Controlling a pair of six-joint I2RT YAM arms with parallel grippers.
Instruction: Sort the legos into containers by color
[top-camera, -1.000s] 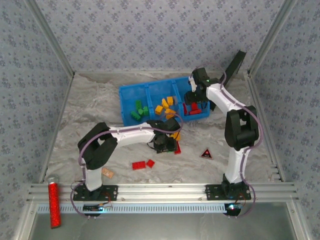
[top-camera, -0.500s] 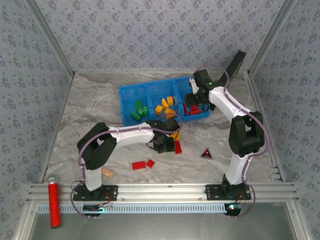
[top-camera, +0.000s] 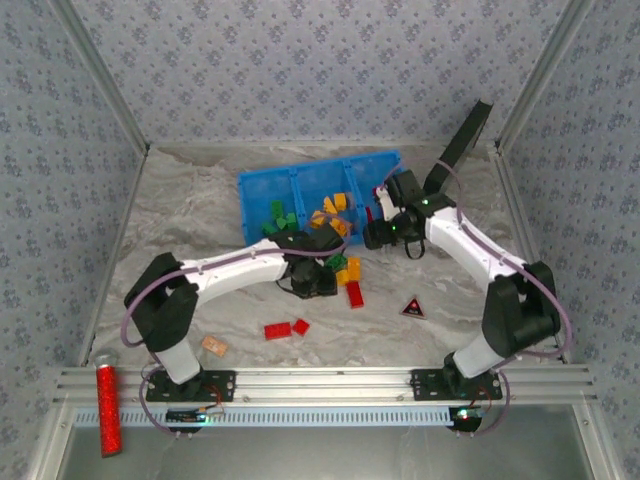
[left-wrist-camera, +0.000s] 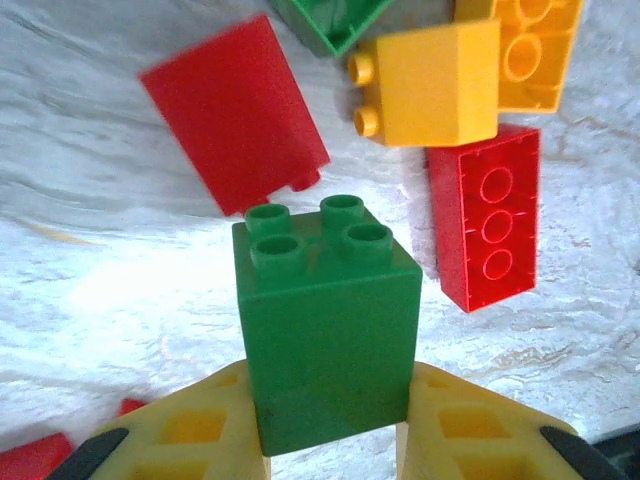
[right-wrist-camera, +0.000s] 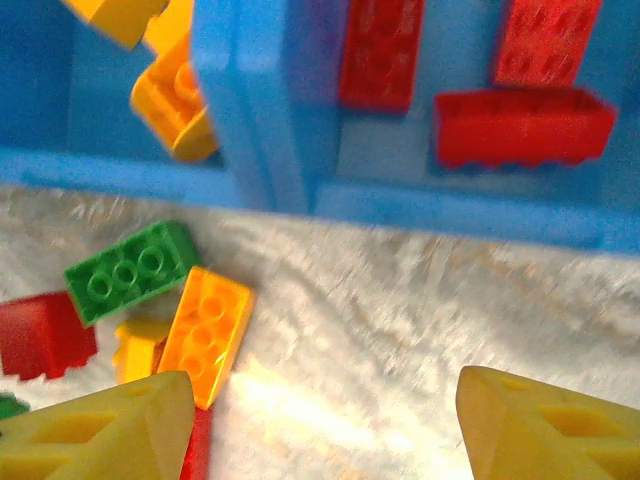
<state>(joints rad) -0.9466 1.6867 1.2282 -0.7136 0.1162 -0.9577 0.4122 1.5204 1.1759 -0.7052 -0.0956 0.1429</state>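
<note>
Left gripper (left-wrist-camera: 330, 405) is clamped on a green brick (left-wrist-camera: 325, 310). Both yellow fingers (left-wrist-camera: 190, 435) press its sides, and its studs point up in the wrist cam's view. From the top cam it sits just in front of the bin (top-camera: 255, 190), off the middle compartment. Can't tell if the brick touches the table (top-camera: 180, 230).

Right gripper (right-wrist-camera: 320, 420) is spread wide with nothing between its fingers. It's just in front of the bin, by the wall between the middle and right compartments.

Bin contents:
- left compartment: greens (top-camera: 278, 218)
- middle compartment: oranges (top-camera: 335, 208)
- right compartment: reds (right-wrist-camera: 520, 125), at least three

Loose pile on the table just in front of the bin, near the left gripper:
- a flat green (right-wrist-camera: 130, 270)
- an orange plate (right-wrist-camera: 205, 335) touching the flat green
- a red block (right-wrist-camera: 45, 335) beside them
- a long red (left-wrist-camera: 487, 215) and an orange cube (left-wrist-camera: 430, 85), seen on the left wrist cam

Red pair (top-camera: 285, 328) lies further out in front of the bin, well apart from it.

Non-task items:
- black triangle (top-camera: 413, 307), in front of the bin's right end, well apart
- glitter cylinder (top-camera: 107, 410), far off the bin's front-left, at the rail
- black panel (top-camera: 465, 135), leaning behind the bin's right end
</note>
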